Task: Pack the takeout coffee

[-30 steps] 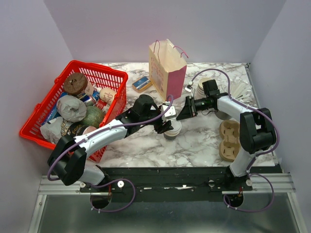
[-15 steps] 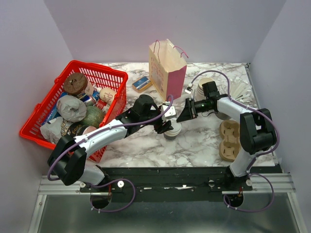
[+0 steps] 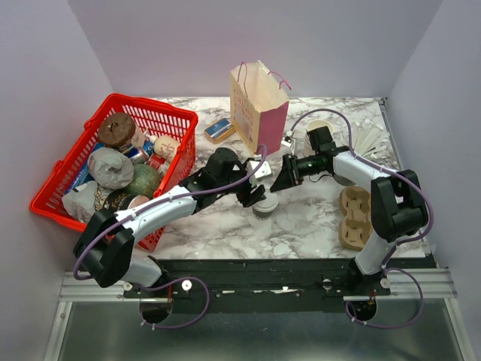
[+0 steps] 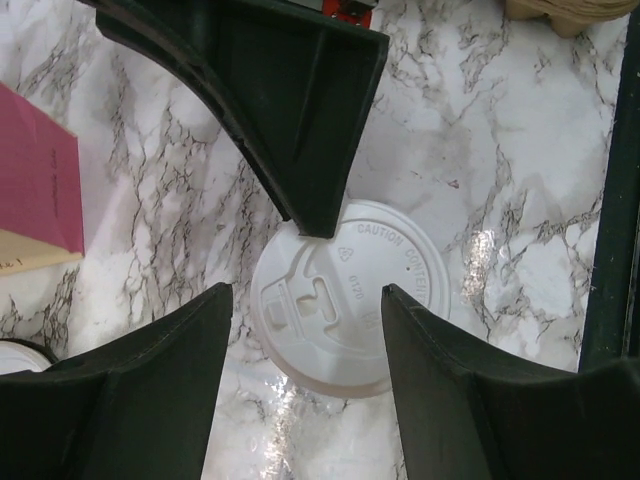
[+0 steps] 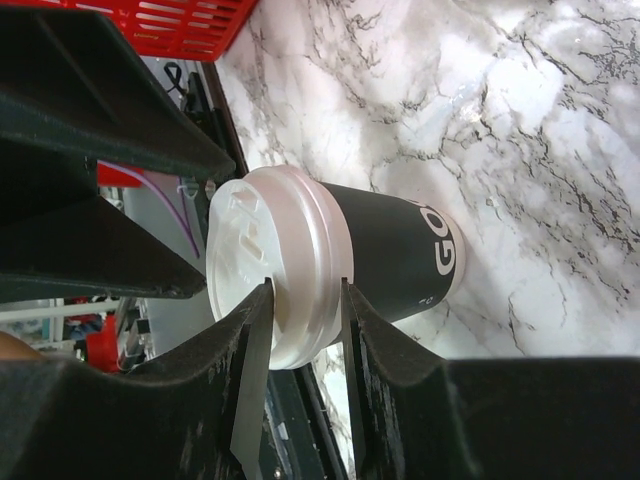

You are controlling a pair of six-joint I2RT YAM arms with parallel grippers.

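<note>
The takeout coffee (image 3: 264,204) stands upright on the marble table, a dark-banded cup (image 5: 400,260) under a white lid (image 4: 345,300). My left gripper (image 3: 255,192) hovers just above the lid and is open. In the left wrist view its fingers (image 4: 150,380) flank the lid without touching, left gripper (image 4: 305,290). My right gripper (image 3: 282,180) reaches in from the right. In the right wrist view its right gripper (image 5: 305,285) jaws pinch the lid's rim, one finger over the top and one under the edge. One right finger (image 4: 290,110) shows resting on the lid's far edge.
A pink and cream paper bag (image 3: 259,105) stands open behind the cup. The red basket (image 3: 161,107) of groceries sits at the left. A cardboard cup carrier (image 3: 355,218) lies at the right, with stacked cups (image 3: 319,129) and a blue box (image 3: 219,129) further back.
My left gripper's fingers have spread a little wider over the lid. The right gripper has edged slightly towards the cup. The cup has shifted slightly.
</note>
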